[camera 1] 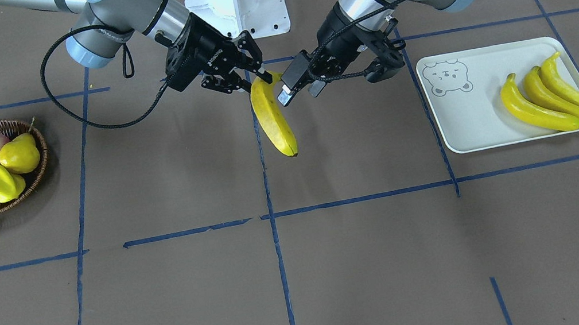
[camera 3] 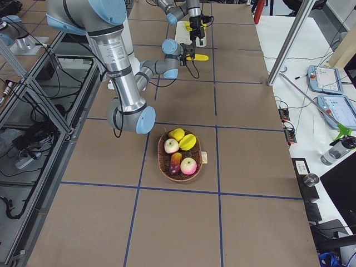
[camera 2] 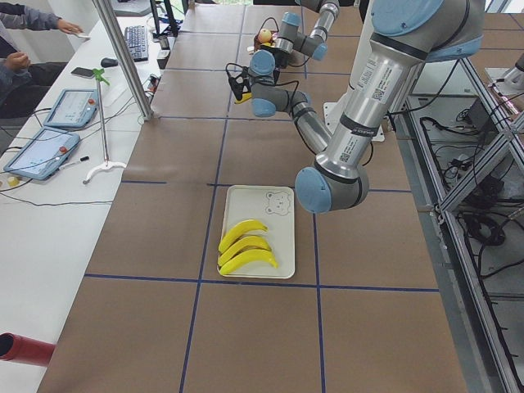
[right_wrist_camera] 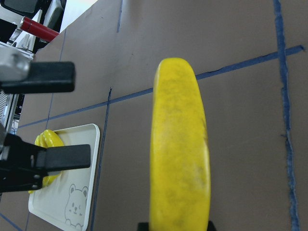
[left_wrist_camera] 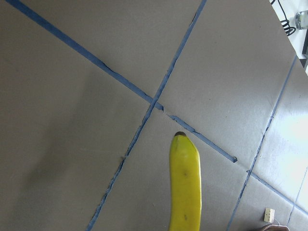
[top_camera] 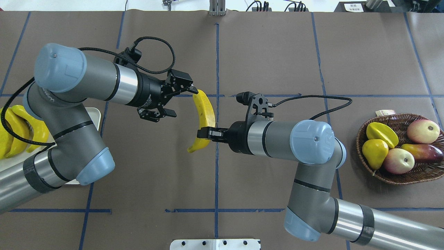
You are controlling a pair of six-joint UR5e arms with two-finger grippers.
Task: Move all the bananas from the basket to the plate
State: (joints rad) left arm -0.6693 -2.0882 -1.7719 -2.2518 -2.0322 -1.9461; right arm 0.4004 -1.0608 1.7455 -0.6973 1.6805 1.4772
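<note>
Bananas (camera 1: pixel 549 98): three are lying on the plate (camera 1: pixel 469 122), right of the front-facing frame. Fourth banana (camera 1: pixel 272 118) is hanging mid-frame over the bench (camera 1: pixel 341 270), right gripper (top_camera: pixel 204 134) fingers pinching it, left gripper (top_camera: pixel 182 102) fingers spread beside it. Basket (camera 1: pixel 41 164) is holding none; one placement remaining.

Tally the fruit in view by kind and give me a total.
Bananas: 4 (3 on the plate, 1 in the right gripper)
Apples: 2
Mango: 1
Pear: 1
Starfruit: 1
Total: 9
</note>
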